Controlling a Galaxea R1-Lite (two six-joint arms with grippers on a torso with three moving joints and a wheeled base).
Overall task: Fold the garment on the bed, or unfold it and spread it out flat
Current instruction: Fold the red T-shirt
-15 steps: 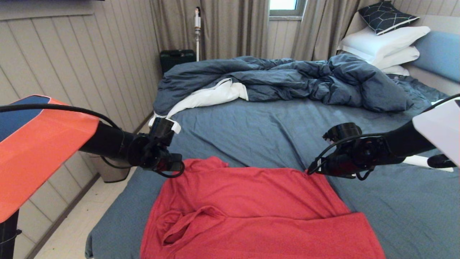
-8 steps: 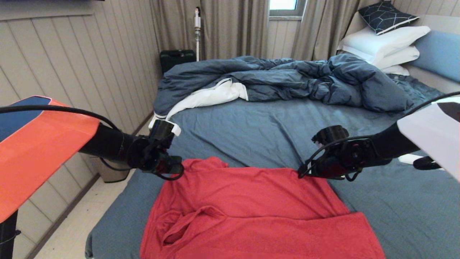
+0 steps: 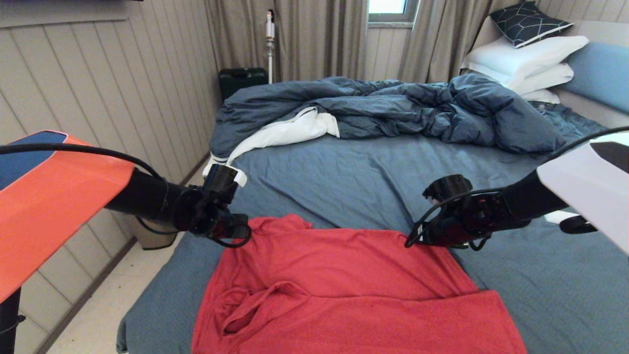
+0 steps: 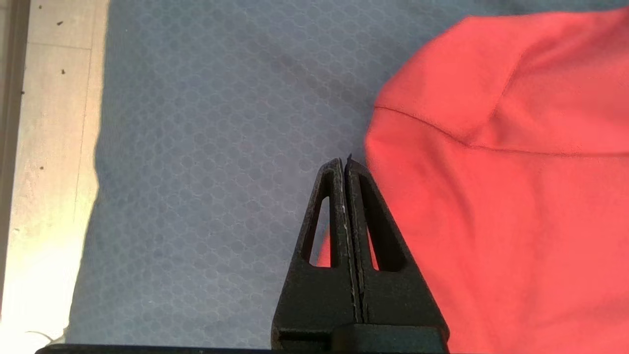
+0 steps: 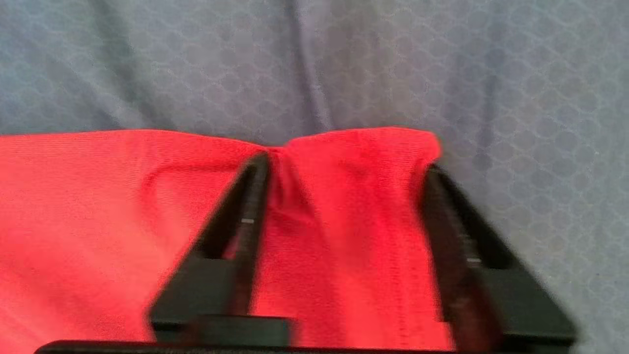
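Only wrist-side: right pincer [image 5: 344,196] astride garment [image 5: 123,206]

Light: soft, even daylight; a bright window [image 3: 387,7] far beyond both tools.
Glare: washed-out floor [image 4: 34,236] beside the left tool [image 4: 345,164].
Shadow: faint on the bed [image 5: 147,64] ahead of the right tool [image 5: 344,167].
Blur: right tool's fingers [image 5: 245,206] smeared; left wrist view sharp.
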